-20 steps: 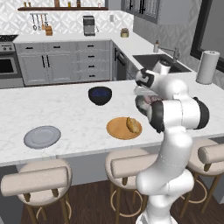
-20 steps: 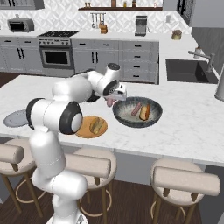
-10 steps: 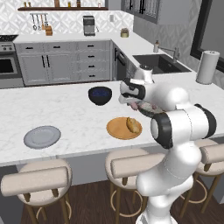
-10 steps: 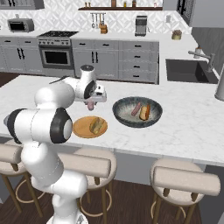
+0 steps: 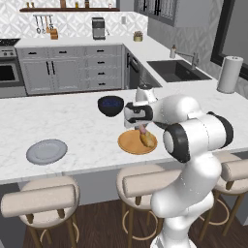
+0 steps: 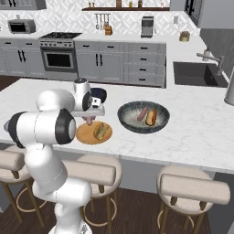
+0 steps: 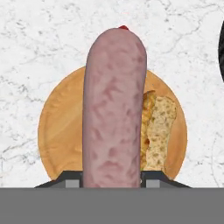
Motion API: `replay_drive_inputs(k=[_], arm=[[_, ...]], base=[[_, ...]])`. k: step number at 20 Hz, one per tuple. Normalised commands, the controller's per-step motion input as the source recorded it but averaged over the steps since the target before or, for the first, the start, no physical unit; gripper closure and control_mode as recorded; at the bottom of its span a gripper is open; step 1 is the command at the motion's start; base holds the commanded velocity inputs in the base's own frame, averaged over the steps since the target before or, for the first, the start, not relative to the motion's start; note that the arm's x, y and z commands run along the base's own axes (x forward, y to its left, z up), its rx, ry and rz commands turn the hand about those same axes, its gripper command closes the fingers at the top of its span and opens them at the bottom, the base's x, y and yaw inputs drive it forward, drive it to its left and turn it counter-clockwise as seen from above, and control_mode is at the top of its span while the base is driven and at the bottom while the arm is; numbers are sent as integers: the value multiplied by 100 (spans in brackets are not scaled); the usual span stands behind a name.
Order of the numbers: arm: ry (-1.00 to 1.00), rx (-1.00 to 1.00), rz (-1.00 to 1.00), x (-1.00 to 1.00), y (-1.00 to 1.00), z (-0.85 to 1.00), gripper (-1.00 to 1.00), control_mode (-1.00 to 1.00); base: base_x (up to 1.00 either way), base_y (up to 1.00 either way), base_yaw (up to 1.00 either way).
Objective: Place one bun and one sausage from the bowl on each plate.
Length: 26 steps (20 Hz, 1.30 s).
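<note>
My gripper (image 5: 142,127) hangs just above the tan-orange plate (image 5: 130,144), shut on a pink sausage (image 7: 114,109) held roughly level. A bun (image 7: 159,131) lies on the right part of that plate (image 7: 57,127), beside the sausage (image 6: 89,120). From the right base view the gripper (image 6: 89,118) is over the plate (image 6: 87,135) and the bun (image 6: 101,130). The wide dark speckled bowl (image 6: 130,122) sits to the right of it and holds another sausage (image 6: 142,114) and bun (image 6: 151,117). The light grey plate (image 5: 46,151) lies empty far to the left.
A smaller dark blue bowl (image 5: 110,105) stands just behind the tan plate. A sink (image 5: 177,70) and a paper towel roll (image 5: 229,73) are at the back right. Stools (image 5: 145,181) line the counter's near edge.
The arm has swung left from the speckled bowl to above the tan plate, carrying the sausage with it. The bun on the plate has not moved.
</note>
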Motion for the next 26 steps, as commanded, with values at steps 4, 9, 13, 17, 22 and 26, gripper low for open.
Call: replay_drive_inputs(k=[4,9,13,17,22,26], arm=[[10,-6,-7,-2,24,-50,100,-100],[12,0,-9,-9,7,-29,100,-100],[5,0,-14,0,-8,-16,100,-100],[1,0,-11,0,-1,-26,100,-100],[3,-1,-6,3,0,-24,100,-100],[2,-1,-2,14,0,-25,100,-100]], base=[[0,0,0],[0,0,0],[0,0,0],[0,0,0],[0,0,0],[0,0,0]])
